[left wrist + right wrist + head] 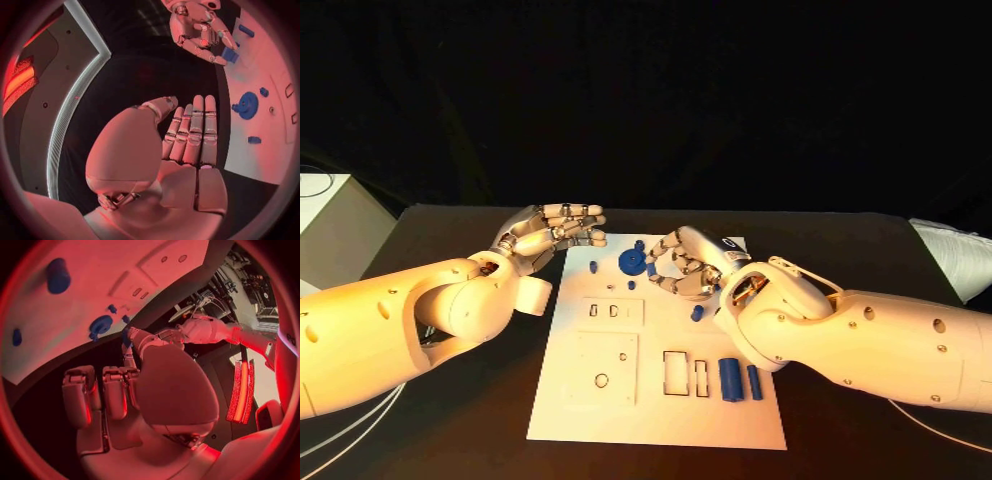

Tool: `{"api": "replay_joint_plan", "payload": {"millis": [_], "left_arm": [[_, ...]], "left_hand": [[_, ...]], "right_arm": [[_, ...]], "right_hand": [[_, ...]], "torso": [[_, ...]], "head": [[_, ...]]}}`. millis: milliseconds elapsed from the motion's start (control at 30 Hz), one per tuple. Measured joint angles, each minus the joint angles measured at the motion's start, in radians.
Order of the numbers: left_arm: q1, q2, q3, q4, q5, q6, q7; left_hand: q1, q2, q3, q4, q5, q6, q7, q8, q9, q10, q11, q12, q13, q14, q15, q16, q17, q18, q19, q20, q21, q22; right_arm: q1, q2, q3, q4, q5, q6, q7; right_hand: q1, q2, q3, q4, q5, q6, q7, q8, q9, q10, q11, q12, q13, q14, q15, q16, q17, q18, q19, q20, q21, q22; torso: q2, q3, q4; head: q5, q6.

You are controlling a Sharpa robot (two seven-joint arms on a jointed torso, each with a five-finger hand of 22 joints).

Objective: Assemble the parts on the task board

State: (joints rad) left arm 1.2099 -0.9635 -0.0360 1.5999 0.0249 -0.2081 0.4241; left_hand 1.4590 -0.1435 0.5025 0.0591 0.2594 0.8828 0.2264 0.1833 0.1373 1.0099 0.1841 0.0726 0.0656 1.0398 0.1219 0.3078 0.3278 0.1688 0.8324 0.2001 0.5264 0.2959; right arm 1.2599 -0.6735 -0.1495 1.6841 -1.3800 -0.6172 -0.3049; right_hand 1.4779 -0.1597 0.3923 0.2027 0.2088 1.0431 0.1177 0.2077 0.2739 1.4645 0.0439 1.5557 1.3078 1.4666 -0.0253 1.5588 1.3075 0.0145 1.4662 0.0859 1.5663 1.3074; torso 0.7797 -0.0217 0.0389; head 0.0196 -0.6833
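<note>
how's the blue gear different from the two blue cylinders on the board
The blue gear is round and toothed; the blue cylinders are long, plain rods. The gear sits at the far end of the task board, by the right hand; the cylinders lie side by side at the near end. Both are blue.

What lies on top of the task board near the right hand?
On the task board, a blue gear lies beside the right hand, and two blue cylinders by its forearm. Whatever lies under the hand itself is covered.
</note>
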Motion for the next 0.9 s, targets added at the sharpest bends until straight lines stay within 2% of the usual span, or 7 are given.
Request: {"api": "replay_joint_plan", "payload": {"millis": [167,233,333,533,900], "left_arm": [[0.000,0.003,0.000,-0.008,0.000,0.000,0.000],[0.000,0.005,0.000,-0.009,0.000,0.000,0.001],[0.000,0.005,0.000,-0.010,0.000,0.000,0.001],[0.000,0.006,0.000,-0.009,0.000,0.000,0.001],[0.000,0.007,0.000,-0.005,0.000,0.000,0.000]], "left_hand": [[-0.003,0.003,-0.003,-0.003,0.000,0.004,-0.004,0.000,0.000,0.004,-0.004,0.000,0.000,0.000,0.000,0.000,0.001,0.000,0.000,0.000,0.004,0.003],[-0.004,0.004,-0.003,-0.003,0.000,0.004,-0.004,0.000,0.000,0.004,-0.004,0.000,0.000,0.000,0.000,0.000,0.001,0.000,0.000,0.000,0.004,0.003],[-0.004,0.004,-0.003,-0.003,0.000,0.004,-0.004,0.000,0.000,0.004,-0.004,0.000,0.000,0.000,0.000,0.000,0.001,0.000,0.000,0.000,0.004,0.003],[-0.004,0.004,-0.003,-0.003,0.000,0.004,-0.004,0.000,0.000,0.004,-0.004,0.000,0.000,0.000,0.000,0.000,0.001,0.000,0.000,0.000,0.004,0.003],[-0.004,0.004,-0.003,-0.003,0.000,0.004,-0.004,0.000,0.000,0.004,-0.004,0.000,0.000,0.000,0.000,0.000,0.001,0.000,0.000,0.000,0.004,0.003]], "right_arm": [[-0.027,0.054,-0.002,-0.013,-0.042,-0.002,-0.055],[-0.042,0.077,-0.004,-0.022,-0.060,-0.002,-0.075],[-0.056,0.097,-0.006,-0.032,-0.082,-0.002,-0.096],[-0.082,0.135,-0.008,-0.060,-0.120,-0.003,-0.125],[-0.109,0.171,-0.010,-0.092,-0.171,-0.004,-0.149]], "right_hand": [[-0.001,-0.001,0.000,0.000,-0.002,0.001,-0.001,0.000,0.000,0.000,0.000,-0.001,0.000,0.000,0.000,0.000,0.000,0.000,0.000,0.000,0.000,0.000],[-0.005,-0.005,0.005,0.000,-0.006,0.001,-0.001,0.017,0.001,0.000,0.000,-0.004,0.000,0.000,0.000,0.000,0.000,0.000,0.000,0.000,0.000,0.000],[-0.005,-0.005,0.005,0.000,-0.006,0.000,-0.001,0.017,0.001,0.000,0.000,-0.004,0.000,0.000,0.000,0.000,0.000,0.000,0.000,0.000,0.000,0.000],[-0.010,-0.011,0.005,0.000,-0.006,0.000,-0.002,0.023,0.001,0.000,0.000,-0.004,0.000,0.000,0.000,0.000,0.000,0.000,0.000,0.000,0.000,0.001],[-0.010,-0.011,0.008,-0.003,-0.009,0.001,0.000,0.027,0.001,0.000,0.000,-0.004,0.000,0.000,0.000,0.000,0.000,0.000,0.000,0.000,0.000,0.001]], "torso": [[-0.005,-0.0040,0.0003],[-0.006,-0.0056,0.0005],[-0.008,-0.0069,0.0010],[-0.007,-0.0069,0.0018],[-0.005,-0.0055,0.0025]], "head": [[0.009,-0.006],[0.013,-0.009],[0.017,-0.012],[0.021,-0.016],[0.027,-0.026]]}}
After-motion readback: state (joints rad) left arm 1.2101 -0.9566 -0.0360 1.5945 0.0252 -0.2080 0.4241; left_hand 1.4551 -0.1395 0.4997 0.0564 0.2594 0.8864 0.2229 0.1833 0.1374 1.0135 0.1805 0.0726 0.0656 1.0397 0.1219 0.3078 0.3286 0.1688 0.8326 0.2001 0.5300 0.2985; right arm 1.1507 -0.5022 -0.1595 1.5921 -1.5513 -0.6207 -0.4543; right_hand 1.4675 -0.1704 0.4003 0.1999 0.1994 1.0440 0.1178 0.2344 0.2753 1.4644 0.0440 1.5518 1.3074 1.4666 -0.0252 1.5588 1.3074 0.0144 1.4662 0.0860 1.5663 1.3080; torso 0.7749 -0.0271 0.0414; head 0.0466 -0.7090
